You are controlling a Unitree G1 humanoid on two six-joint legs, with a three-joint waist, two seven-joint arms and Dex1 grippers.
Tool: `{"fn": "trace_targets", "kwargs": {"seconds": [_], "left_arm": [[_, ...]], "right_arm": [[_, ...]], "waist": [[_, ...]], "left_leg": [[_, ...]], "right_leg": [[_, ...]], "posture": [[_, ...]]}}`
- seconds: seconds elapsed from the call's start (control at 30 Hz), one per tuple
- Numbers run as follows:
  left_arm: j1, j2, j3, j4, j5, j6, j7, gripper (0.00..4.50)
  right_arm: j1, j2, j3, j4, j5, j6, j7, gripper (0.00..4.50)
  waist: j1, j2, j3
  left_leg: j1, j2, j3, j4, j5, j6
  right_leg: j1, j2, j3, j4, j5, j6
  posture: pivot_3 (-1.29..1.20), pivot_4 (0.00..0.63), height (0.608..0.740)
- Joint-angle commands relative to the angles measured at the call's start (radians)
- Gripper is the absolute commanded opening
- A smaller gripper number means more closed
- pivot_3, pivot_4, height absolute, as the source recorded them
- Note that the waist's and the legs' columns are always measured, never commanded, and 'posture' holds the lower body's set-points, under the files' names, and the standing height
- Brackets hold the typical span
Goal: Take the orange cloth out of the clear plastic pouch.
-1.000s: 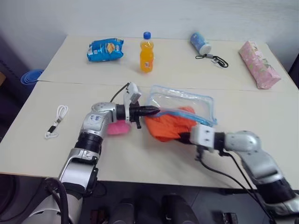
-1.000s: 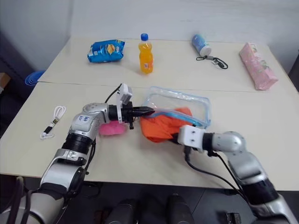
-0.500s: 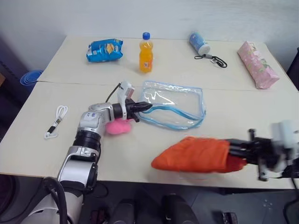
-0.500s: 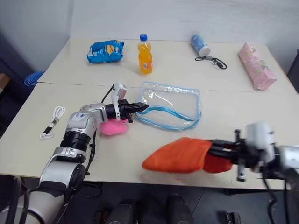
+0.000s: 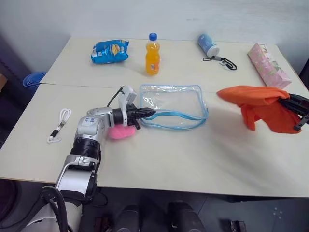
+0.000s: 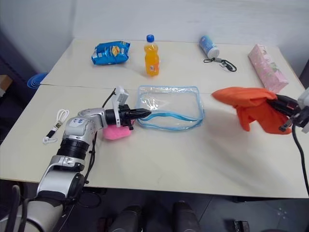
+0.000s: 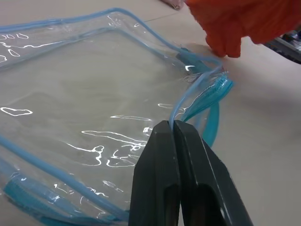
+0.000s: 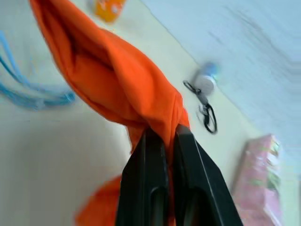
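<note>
The clear plastic pouch lies flat and empty on the middle of the table, its light blue rim gaping toward the near side. My left gripper is shut on the pouch's rim at its left corner. The orange cloth hangs in the air above the table's right side, well clear of the pouch. My right gripper is shut on a fold of the cloth, whose ends droop on either side of the fingers.
A pink plush toy lies under my left wrist. Along the far edge stand a blue snack bag, an orange drink bottle, a small tube with a lanyard and a pink tissue pack. A white cord rests at left.
My right gripper has pulled the orange cloth out of the pouch, then swung it right and up. The emptied pouch has flattened. My left gripper kept its hold on the rim.
</note>
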Motion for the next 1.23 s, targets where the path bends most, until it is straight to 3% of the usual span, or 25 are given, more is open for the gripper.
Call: {"fn": "trace_targets", "kwargs": {"seconds": [0.03, 0.2, 0.37, 0.43, 0.53, 0.67, 0.83, 0.9, 1.03, 1.23], "left_arm": [[0.018, 0.021, -0.005, -0.064, -0.025, 0.019, -0.028, 0.0], [0.045, 0.049, -0.008, -0.103, -0.03, 0.043, -0.045, 0.0], [0.067, 0.083, -0.018, -0.131, -0.022, 0.02, -0.065, 0.0], [0.091, 0.113, -0.042, -0.14, 0.002, -0.04, -0.106, 0.0], [0.143, 0.175, -0.08, -0.175, 0.019, -0.132, -0.196, 0.62], [0.219, 0.268, -0.048, -0.243, -0.021, -0.177, -0.29, 1.84], [0.382, 0.426, 0.073, -0.263, -0.025, -0.481, -0.412, 3.31], [0.494, 0.473, 0.137, -0.267, -0.025, -0.571, -0.417, 3.34], [0.691, 0.494, 0.221, -0.325, -0.04, -0.68, -0.4, 3.34], [0.89, 0.463, 0.298, -0.488, -0.072, -0.678, -0.289, 3.34]], "right_arm": [[0.084, -0.005, 0.05, 0.015, -0.021, -0.162, 0.108, 0.01], [0.324, 0.082, 0.111, -0.077, -0.001, -0.184, 0.14, 0.01], [0.455, 0.149, 0.104, -0.162, 0.062, -0.082, 0.105, 0.01], [0.488, 0.143, 0.095, -0.166, 0.08, -0.069, 0.12, 0.55], [0.535, 0.114, 0.049, -0.183, 0.128, -0.04, 0.157, 1.41], [0.661, 0.085, -0.057, -0.325, 0.222, 0.028, 0.21, 2.76], [0.945, 0.11, -0.229, -0.691, 0.398, 0.245, 0.247, 4.42], [0.99, 0.138, -0.24, -0.813, 0.478, 0.331, 0.202, 4.47], [0.966, 0.195, -0.112, -0.943, 0.403, 0.313, 0.171, 4.47], [0.792, 0.282, 0.02, -0.819, 0.282, 0.23, 0.132, 4.47]], "waist": [[-0.002, 0.0, 0.0], [-0.001, 0.001, 0.0], [-0.011, 0.001, -0.001], [-0.014, 0.002, -0.001], [-0.014, 0.002, -0.001], [-0.013, 0.002, -0.001], [-0.016, 0.004, -0.002], [-0.02, 0.004, -0.002], [-0.03, 0.004, -0.002], [-0.024, 0.002, -0.003]], "left_leg": [[0.0, 0.0, 0.0, 0.0, 0.0, 0.0], [0.001, 0.001, -0.001, 0.0, 0.0, 0.0], [0.003, 0.0, 0.0, 0.001, 0.0, 0.0], [0.004, 0.001, -0.001, 0.001, 0.0, -0.001], [0.004, 0.001, -0.001, 0.0, 0.0, -0.001], [0.003, 0.0, -0.001, 0.0, 0.0, -0.001], [0.004, 0.002, -0.003, -0.004, 0.0, -0.001], [0.005, 0.002, -0.003, -0.005, -0.001, -0.001], [0.016, 0.002, -0.002, -0.013, -0.005, 0.007], [0.021, 0.001, -0.003, -0.018, -0.005, 0.008]], "right_leg": [[0.0, 0.0, 0.0, 0.0, 0.0, 0.0], [0.002, 0.001, -0.001, -0.001, 0.0, 0.0], [0.004, 0.0, 0.001, 0.0, 0.0, 0.0], [0.004, 0.001, 0.0, 0.0, 0.0, 0.0], [0.004, 0.001, 0.001, 0.0, 0.0, 0.0], [0.004, 0.0, 0.001, -0.001, 0.0, 0.0], [0.005, 0.001, 0.0, -0.004, 0.0, -0.001], [0.006, 0.0, 0.001, -0.006, 0.0, -0.001], [0.017, -0.002, 0.0, -0.01, -0.001, -0.002], [0.022, -0.004, -0.001, -0.015, -0.001, -0.003]], "posture": [[0.0, 0.15, 0.74], [0.0, 0.15, 0.74], [0.0, 0.15, 0.74], [0.0, 0.15, 0.74], [0.0, 0.15, 0.74], [0.0, 0.15, 0.74], [0.0, 0.15, 0.74], [0.0, 0.15, 0.74], [0.0, 0.15, 0.74], [0.0, 0.15, 0.74]]}}
